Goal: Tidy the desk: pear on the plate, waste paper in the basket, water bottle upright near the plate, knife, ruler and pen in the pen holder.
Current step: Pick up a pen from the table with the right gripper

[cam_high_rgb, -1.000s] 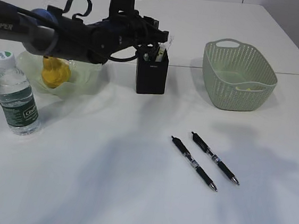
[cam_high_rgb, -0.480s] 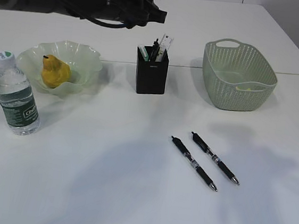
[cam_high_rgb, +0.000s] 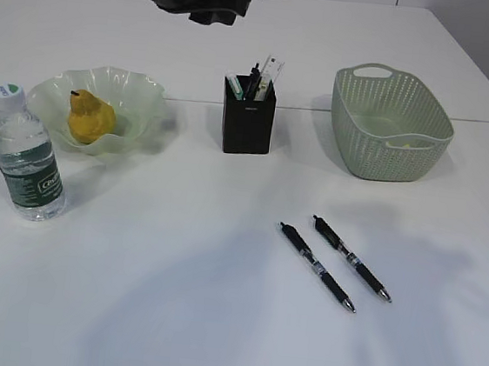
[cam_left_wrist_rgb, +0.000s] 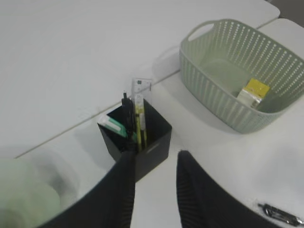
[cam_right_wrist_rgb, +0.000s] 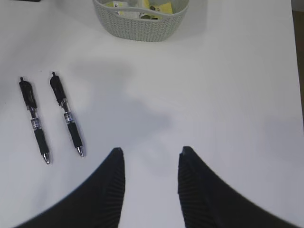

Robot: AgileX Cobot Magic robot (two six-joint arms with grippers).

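**Desk inventory, both grippers empty**

Surface (cam_high_rgb: 169,315): white, one. On it, counted:
- 1 yellow pear (cam_high_rgb: 89,117), lying in 1 pale green wavy-rimmed glass plate (cam_high_rgb: 144,94), far left.
- 1 clear plastic water bottle with white cap and green label (cam_high_rgb: 27,157), upright, just near-left of the plate, not touching it.
- 1 black square pen holder (cam_high_rgb: 248,127), centre far, holding a clear ruler (cam_high_rgb: 271,74), a dark pen-like item and a white-green item; contents tightly packed, exact count cannot be told.
- 1 sage-green perforated plastic basket (cam_high_rgb: 391,121), far right, with yellow-and-white waste paper (cam_left_wrist_rgb: 252,92) lying inside.
- 2 black click pens: left pen (cam_high_rgb: 316,266) and right pen (cam_high_rgb: 351,258), parallel, close but apart, near-right of centre.

Left gripper (cam_left_wrist_rgb: 154,164): jaws spread, nothing between them, raised above the pen holder. Right gripper (cam_right_wrist_rgb: 151,156): jaws spread, empty, above bare surface to the right of the two pens.
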